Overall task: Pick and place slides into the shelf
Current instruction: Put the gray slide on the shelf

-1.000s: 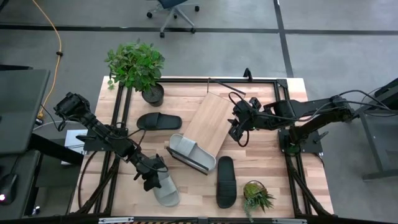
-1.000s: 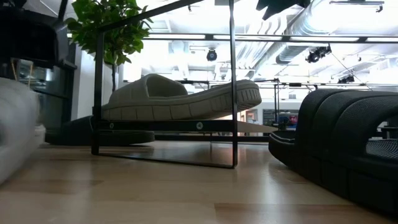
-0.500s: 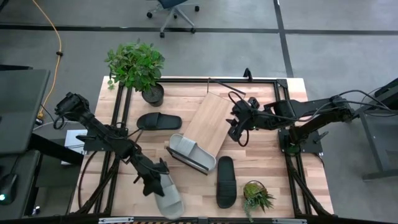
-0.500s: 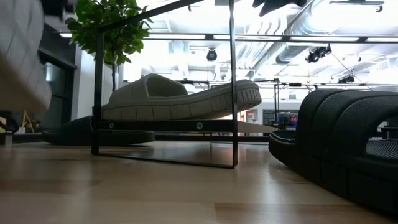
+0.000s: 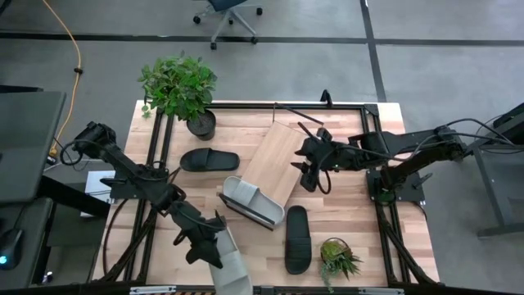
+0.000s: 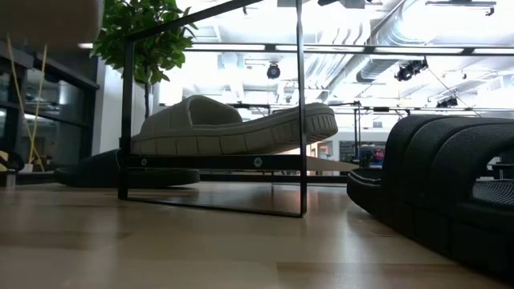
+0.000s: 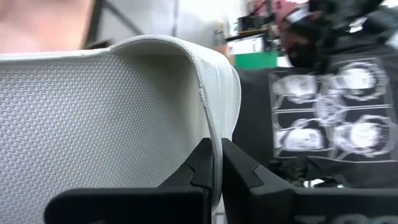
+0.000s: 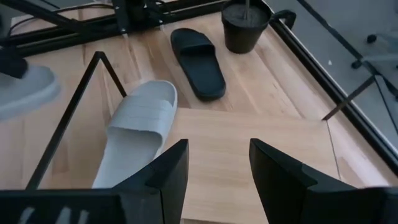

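Now left hand (image 5: pixel 211 250) has lifted grey slide (image 5: pixel 230 264) off table.

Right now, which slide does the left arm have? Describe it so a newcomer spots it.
Start at the wooden table and go to its near edge on the left arm's side. There the left gripper is shut on a pale grey-green slide, lifted clear of the table. Its twin lies on the shelf; the black slides lie flat.

Two pale slides (image 5: pixel 252 201), two black slides (image 5: pixel 297 238), one shelf (image 5: pixel 277 160), two potted plants (image 5: pixel 178 86).
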### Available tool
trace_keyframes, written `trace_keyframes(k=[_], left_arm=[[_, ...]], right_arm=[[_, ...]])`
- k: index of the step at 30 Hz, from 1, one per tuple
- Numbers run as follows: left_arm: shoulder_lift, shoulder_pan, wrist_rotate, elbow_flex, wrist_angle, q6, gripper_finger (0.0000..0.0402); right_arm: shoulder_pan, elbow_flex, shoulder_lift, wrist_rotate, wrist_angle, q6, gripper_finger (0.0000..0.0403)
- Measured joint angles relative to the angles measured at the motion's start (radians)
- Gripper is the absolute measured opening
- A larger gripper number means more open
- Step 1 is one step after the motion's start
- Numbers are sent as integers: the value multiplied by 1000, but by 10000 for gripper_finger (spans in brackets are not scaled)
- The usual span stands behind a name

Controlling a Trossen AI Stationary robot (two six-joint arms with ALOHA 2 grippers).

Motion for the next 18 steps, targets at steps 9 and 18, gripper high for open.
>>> trace_keyframes(k=[9, 18], left_arm=[[0, 11, -40, 259, -252, 137, 2], [-1, 146, -274, 496, -433, 394, 2]], right_arm=[[13, 0, -60, 96, 54, -85, 160], [32, 0, -204, 243, 150, -137, 160]])
